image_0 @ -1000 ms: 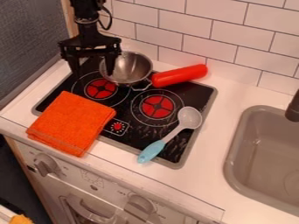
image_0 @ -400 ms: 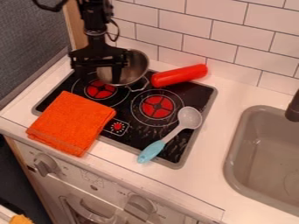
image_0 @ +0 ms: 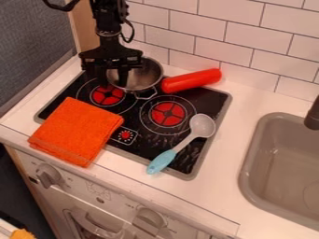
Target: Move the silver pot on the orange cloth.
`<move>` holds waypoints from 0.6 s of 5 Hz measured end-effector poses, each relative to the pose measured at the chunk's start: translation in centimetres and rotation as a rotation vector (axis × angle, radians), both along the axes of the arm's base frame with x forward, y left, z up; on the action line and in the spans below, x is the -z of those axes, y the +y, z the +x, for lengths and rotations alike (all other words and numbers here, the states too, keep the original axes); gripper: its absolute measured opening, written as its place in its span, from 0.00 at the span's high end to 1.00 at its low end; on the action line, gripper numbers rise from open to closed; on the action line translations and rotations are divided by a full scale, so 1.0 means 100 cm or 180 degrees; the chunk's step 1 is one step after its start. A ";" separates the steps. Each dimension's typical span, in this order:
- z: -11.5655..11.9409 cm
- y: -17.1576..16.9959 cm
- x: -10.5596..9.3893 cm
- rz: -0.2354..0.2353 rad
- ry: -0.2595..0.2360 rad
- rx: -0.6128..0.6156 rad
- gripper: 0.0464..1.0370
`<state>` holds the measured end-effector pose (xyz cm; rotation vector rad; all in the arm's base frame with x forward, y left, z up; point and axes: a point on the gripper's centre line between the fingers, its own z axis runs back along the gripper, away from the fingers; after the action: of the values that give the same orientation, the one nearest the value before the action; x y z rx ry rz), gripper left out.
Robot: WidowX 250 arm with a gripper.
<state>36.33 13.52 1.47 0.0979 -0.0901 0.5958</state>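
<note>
By the gripper (image_0: 113, 84), fingers apart: pot (image_0: 143, 79), rim probably between them. Cloth (image_0: 76, 131) near them, toward the camera.

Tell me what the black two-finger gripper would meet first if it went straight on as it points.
Probably the round silver metal pot, near its picture-left side: the gripper points down there. Depth is unclear, so one finger might instead pass outside and meet the black stovetop.
</note>
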 end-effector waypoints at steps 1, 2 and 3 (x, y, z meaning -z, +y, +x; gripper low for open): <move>0.000 0.000 -0.011 0.0033 -0.0091 0.0016 0.79; -0.001 -0.002 -0.031 0.0074 -0.0210 0.0129 0.93; -0.007 -0.005 -0.065 0.0154 -0.0432 0.0267 0.97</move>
<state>35.61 13.00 7.96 0.1001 -0.2392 0.5160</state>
